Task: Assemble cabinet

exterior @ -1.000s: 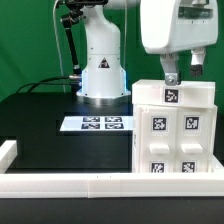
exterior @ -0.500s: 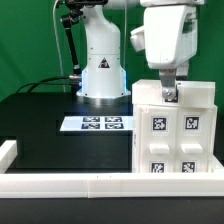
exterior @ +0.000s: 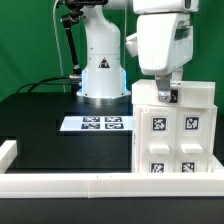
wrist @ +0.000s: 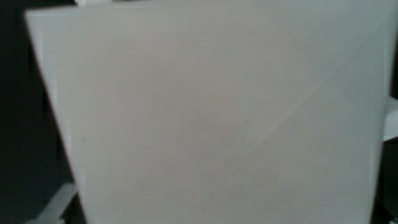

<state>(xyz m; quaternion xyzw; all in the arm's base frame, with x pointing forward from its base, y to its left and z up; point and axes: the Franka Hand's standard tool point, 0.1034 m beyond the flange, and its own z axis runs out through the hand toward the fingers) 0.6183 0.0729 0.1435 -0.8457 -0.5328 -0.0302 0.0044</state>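
The cabinet (exterior: 175, 130), a white boxy frame with square black-and-white tags on its front, stands at the exterior view's right, near the front rail. My gripper (exterior: 166, 90) hangs right over the cabinet's top edge, its grey fingers down at the wide white tagged block (exterior: 171, 97) on top. One fingertip shows in front of the block and the other is hidden behind it, so the jaws stand open across it. In the wrist view a plain white cabinet surface (wrist: 222, 120) fills nearly the whole frame, very close and blurred; no fingers show there.
The marker board (exterior: 97, 123) lies flat on the black table in front of the robot base (exterior: 103, 75). A long white border rail (exterior: 70, 181) runs along the front, with a raised end at the exterior view's left (exterior: 8, 150).
The hand has shifted toward the exterior view's left above the cabinet top and turned about its own axis. The cabinet has not visibly moved.
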